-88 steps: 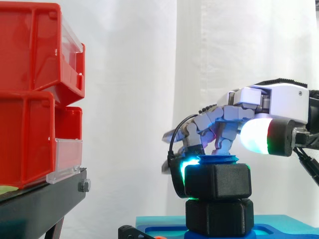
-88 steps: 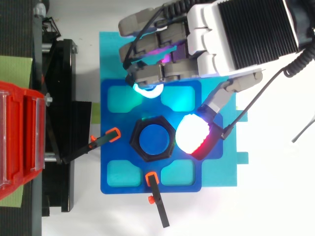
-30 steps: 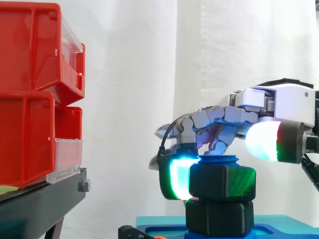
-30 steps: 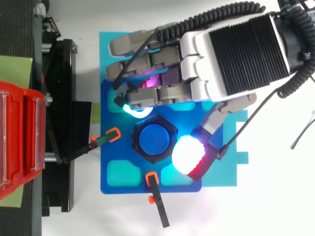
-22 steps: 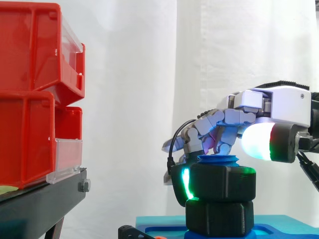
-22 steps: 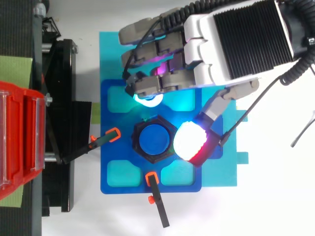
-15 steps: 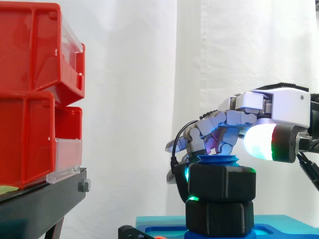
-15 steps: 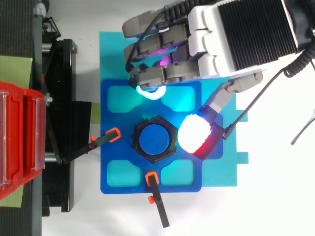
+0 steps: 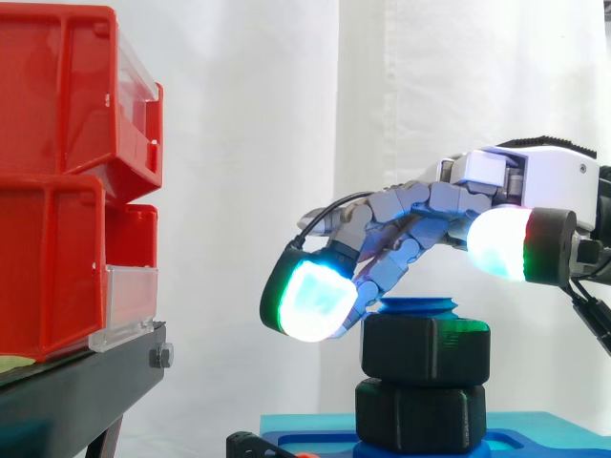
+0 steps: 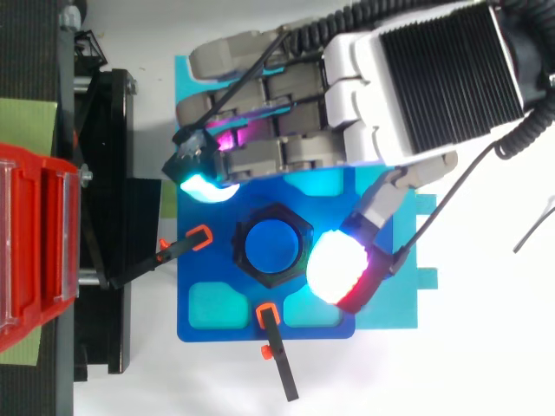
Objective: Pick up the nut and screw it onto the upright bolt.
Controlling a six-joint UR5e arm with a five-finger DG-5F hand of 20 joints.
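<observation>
A black hexagonal nut (image 9: 425, 348) (image 10: 271, 245) sits threaded on the upright blue bolt (image 9: 417, 307), whose round blue top (image 10: 270, 247) shows through it. A second black hexagonal piece (image 9: 420, 415) lies under the nut at the bolt's foot. My hand (image 9: 535, 176) (image 10: 425, 78) hovers just above the nut, reaching in from the right. Its fingers (image 9: 310, 301) stretch out past the nut toward the bins, with nothing in them. The thumb pad (image 10: 338, 270) glows white and red beside the nut's right edge and above its level. The hand is open.
The bolt stands on a blue plate (image 10: 208, 303) with shallow pockets, over a teal sheet (image 10: 186, 78). Two black clamps with orange tips (image 10: 195, 238) (image 10: 269, 316) hold the plate. Red bins (image 9: 57, 191) on a black stand (image 9: 76, 391) lie to the left.
The fingers, curled down beside the nut's far side half a second ago, have straightened and swung out to the left above it. The thumb has lifted slightly.
</observation>
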